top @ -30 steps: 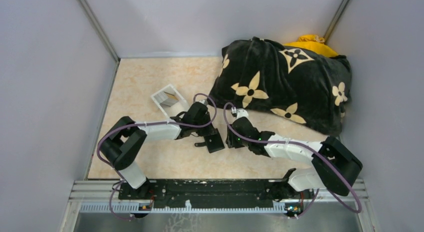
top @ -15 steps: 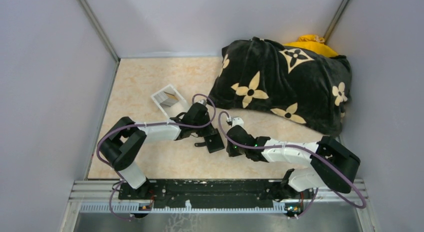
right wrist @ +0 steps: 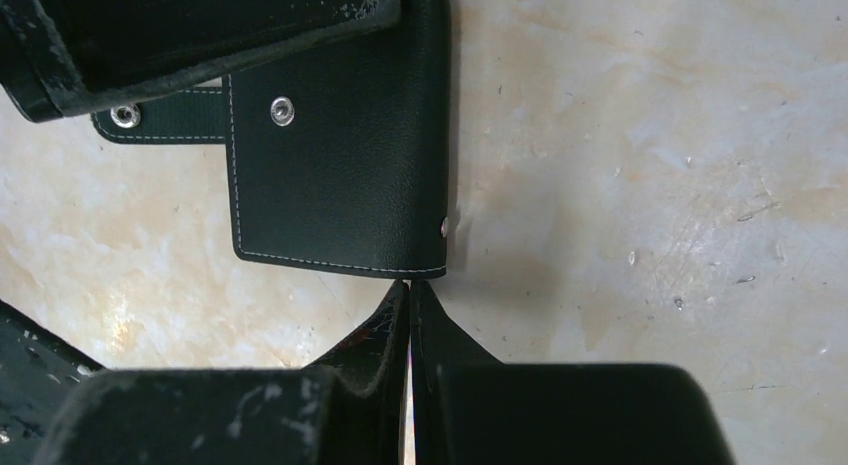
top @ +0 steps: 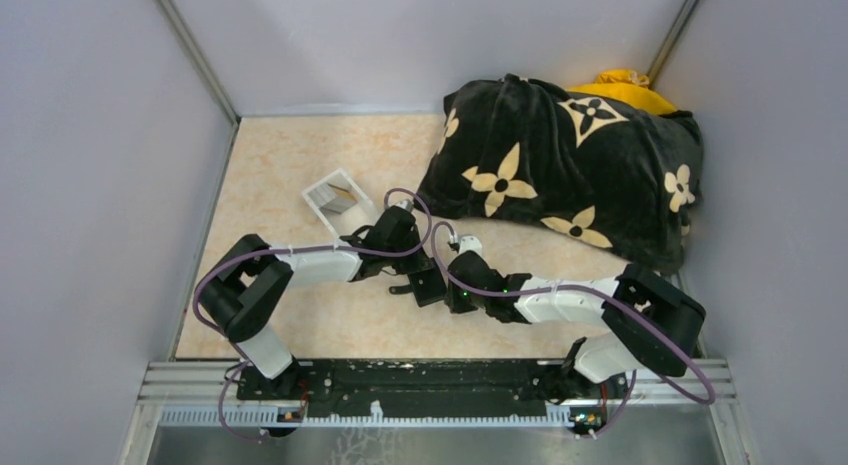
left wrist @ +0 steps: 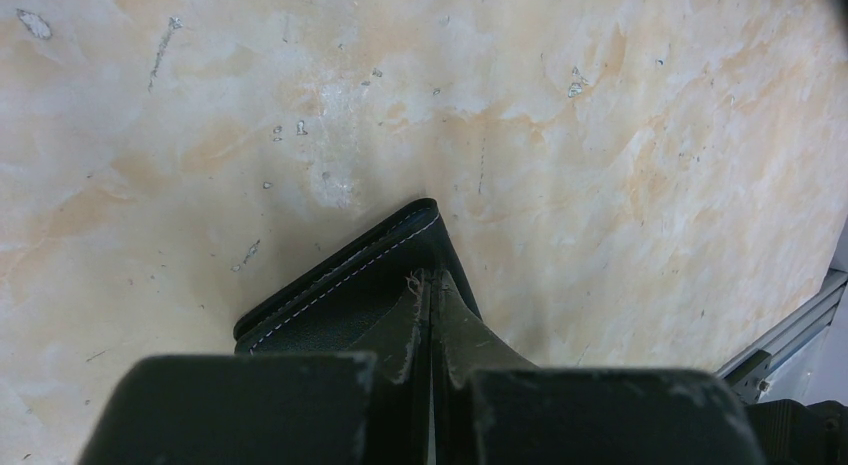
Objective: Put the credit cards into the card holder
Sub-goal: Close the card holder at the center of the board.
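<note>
Has swung the right claw [right wrist: 410, 288], tips pressed together with nothing visible between, left across the counter [top: 290, 165] to the black card holder [right wrist: 340, 175], pinned under the closed left claw [left wrist: 430, 280]; likely readying insertion.

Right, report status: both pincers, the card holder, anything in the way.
Left pincer shut, tips over card holder. Right pincer shut, tips at card holder's edge. Credit cards in the white box. Cushion behind, apart from both.
</note>
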Tool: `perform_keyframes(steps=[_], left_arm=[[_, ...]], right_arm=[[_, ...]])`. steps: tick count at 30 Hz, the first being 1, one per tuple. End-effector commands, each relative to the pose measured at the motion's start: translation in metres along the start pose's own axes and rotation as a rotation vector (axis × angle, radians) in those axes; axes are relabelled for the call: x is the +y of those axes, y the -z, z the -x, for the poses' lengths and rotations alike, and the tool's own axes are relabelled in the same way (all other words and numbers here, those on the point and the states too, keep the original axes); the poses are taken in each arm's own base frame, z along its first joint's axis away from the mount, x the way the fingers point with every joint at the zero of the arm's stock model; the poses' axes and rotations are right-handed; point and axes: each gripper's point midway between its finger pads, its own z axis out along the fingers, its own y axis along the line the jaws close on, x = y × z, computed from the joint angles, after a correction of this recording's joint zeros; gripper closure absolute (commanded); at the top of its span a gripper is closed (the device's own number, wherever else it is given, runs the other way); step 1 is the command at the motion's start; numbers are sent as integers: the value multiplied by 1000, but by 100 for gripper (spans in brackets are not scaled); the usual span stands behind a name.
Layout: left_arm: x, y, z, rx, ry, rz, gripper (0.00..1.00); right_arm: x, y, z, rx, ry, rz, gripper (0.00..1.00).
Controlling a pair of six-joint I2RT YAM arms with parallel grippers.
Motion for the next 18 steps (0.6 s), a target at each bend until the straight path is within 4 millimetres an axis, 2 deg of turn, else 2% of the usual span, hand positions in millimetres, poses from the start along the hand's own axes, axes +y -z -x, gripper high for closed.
perform_keyframes(steps=[1, 18], left_arm=[[72, 4, -52, 155, -32, 245, 100], [86, 14, -64, 170, -10, 278, 100]], right_arm=[[18, -3, 23, -78, -18, 38, 100], [3, -7, 62, -158, -59, 25, 100]])
